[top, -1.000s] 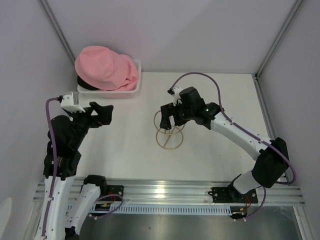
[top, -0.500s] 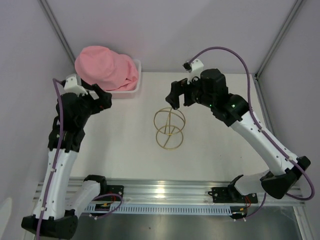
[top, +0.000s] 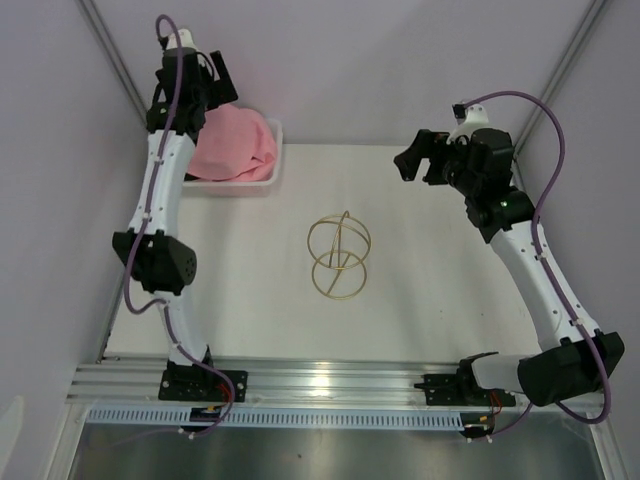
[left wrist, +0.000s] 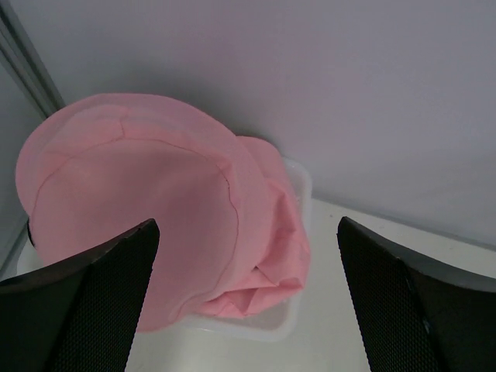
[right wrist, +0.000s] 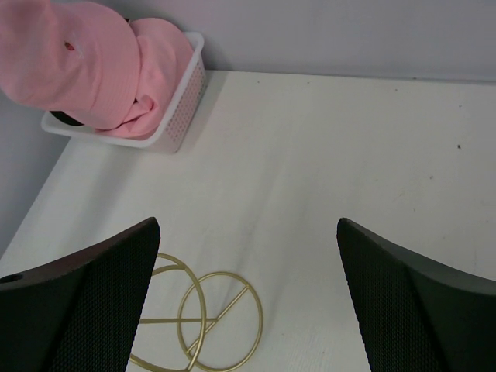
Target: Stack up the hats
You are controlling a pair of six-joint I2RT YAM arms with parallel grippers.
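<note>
Two pink hats (top: 238, 146) lie piled in the white mesh basket (top: 262, 185) at the far left; they also show in the left wrist view (left wrist: 132, 194) and the right wrist view (right wrist: 85, 62). A sliver of a black hat (right wrist: 68, 118) peeks out under them. The beige hat is hidden. My left gripper (top: 218, 92) is open and empty, hovering above the pink pile (left wrist: 246, 232). My right gripper (top: 420, 160) is open and empty, raised over the far right of the table (right wrist: 246, 225), well away from the basket.
A thin gold wire ring stand (top: 338, 256) stands at the table's middle and shows low in the right wrist view (right wrist: 198, 325). The basket rim (left wrist: 298, 310) sits against the back wall. Grey walls close in on the back and both sides.
My left arm has stretched up and back, from beside the basket to above the pink hats. My right gripper has risen and pulled right, away from the ring stand.
</note>
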